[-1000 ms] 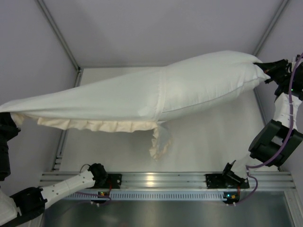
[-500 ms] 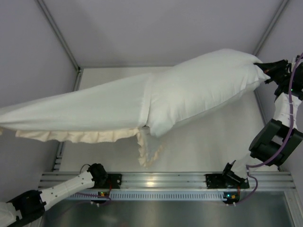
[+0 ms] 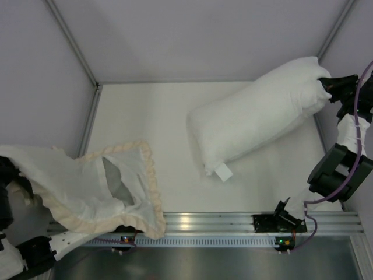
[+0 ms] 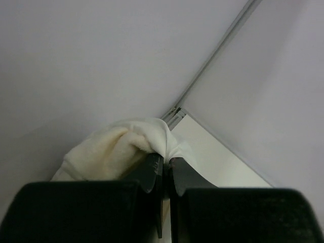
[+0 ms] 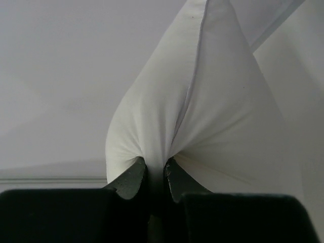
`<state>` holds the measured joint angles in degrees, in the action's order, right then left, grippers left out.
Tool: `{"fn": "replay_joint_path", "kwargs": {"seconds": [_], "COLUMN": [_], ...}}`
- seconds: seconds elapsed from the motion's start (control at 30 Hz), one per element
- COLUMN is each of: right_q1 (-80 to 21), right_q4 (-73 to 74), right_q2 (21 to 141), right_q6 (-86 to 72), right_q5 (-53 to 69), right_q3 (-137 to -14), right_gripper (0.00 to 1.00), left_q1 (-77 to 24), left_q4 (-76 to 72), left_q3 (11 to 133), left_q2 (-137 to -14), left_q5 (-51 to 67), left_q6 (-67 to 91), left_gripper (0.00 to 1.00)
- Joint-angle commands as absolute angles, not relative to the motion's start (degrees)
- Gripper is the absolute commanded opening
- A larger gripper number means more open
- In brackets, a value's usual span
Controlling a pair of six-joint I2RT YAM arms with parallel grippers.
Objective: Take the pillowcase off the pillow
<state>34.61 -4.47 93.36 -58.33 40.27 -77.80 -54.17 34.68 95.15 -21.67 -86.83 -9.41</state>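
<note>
The plain white pillow (image 3: 256, 116) lies bare and slanted across the right half of the table, a small white tag (image 3: 222, 172) at its lower corner. My right gripper (image 3: 325, 87) is shut on its upper right corner; the wrist view shows the pillow (image 5: 202, 111) fabric pinched between the jaws of the right gripper (image 5: 156, 169). The pillowcase (image 3: 99, 186), white with a cream ruffled border, hangs slack and empty at the lower left with its mouth gaping. My left gripper (image 4: 163, 162) is shut on a fold of the pillowcase (image 4: 126, 147); its fingers are out of the top view, past the left edge.
The pillowcase drapes over the aluminium rail (image 3: 233, 221) and the left arm's base at the near edge. Grey enclosure walls (image 3: 192, 35) close in the back and both sides. The white table top (image 3: 151, 116) shows between the two pieces.
The pillowcase has slid fully off the pillow, pulled left by my left gripper, and collapsed at the lower left. The pillow stays in the right gripper, its free end dropped onto the table.
</note>
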Motion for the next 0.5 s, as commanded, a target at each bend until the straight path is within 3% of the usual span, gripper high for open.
{"fn": "replay_joint_path", "kwargs": {"seconds": [0.0, 0.23, 0.33, 0.47], "right_q1": [31.5, 25.3, 21.1, 17.8], "right_q4": [-8.3, -6.2, -5.8, -9.2], "right_q2": [88.2, 80.2, 77.7, 74.8], "right_q6": [-55.1, -46.9, -43.8, -44.3], "right_q5": [35.7, 25.3, 22.9, 24.8], "right_q3": [-77.8, -58.1, -50.1, -39.0], "right_gripper": [0.00, 0.00, 0.00, 0.65], "left_q1": [-54.6, -54.8, -55.5, -56.4], "left_q4": [34.0, 34.6, 44.1, 45.0], "left_q3": [87.3, 79.0, 81.0, 79.8], "left_q2": [-28.4, -31.2, -33.0, -36.4], "left_q5": [-94.3, -84.7, -79.9, -71.5], "left_q6": [-4.0, 4.5, 15.0, 20.6], "left_gripper": [0.00, 0.00, 0.00, 0.00]}}
